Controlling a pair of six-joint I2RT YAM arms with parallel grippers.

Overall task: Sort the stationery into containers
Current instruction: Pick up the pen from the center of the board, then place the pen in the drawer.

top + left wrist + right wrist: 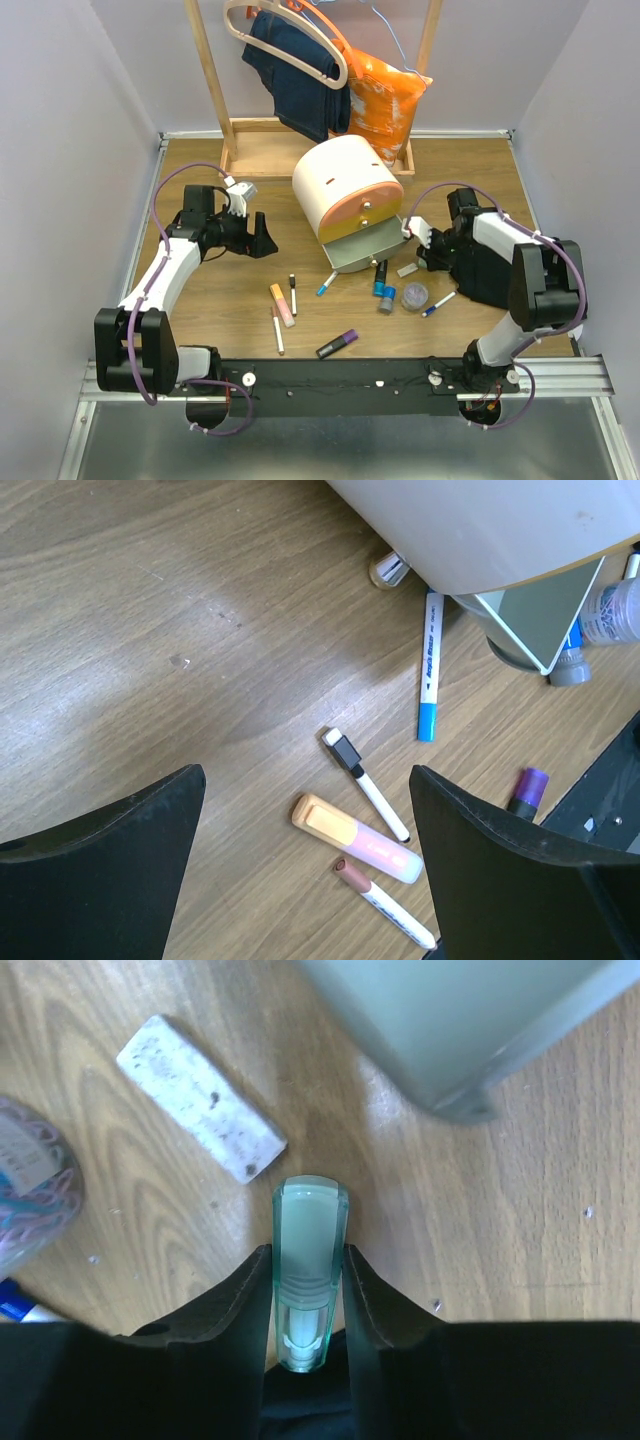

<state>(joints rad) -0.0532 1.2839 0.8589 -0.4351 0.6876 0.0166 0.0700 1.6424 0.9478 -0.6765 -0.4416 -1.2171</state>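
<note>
The desk [195, 200] is walled on its left, right and far sides. Its widest bare stretch lies left of the cream cabinet [340, 180], which stands near the middle, just in front of the wooden rack [208, 70]. The cabinet's lowest drawer [362, 252] is pulled out toward the near edge, and most pens lie just past its front lip, so room is tight there.

The left arm [165, 265] bends up from its base and reaches rightward over the bare wood. Its end effector [310, 880] hangs with fingers spread wide and nothing between them, above an orange-pink highlighter [355, 838] and a slim white pen [367, 785].

The right arm [530, 275] folds back toward the drawer's right corner, wrist pointing down. Its end effector [308, 1260] is clamped on what looks like a pale green marker [310, 1230], close to that corner. The grey eraser [200, 1095] lies just beside it and the clear tub of paper clips is near.
</note>
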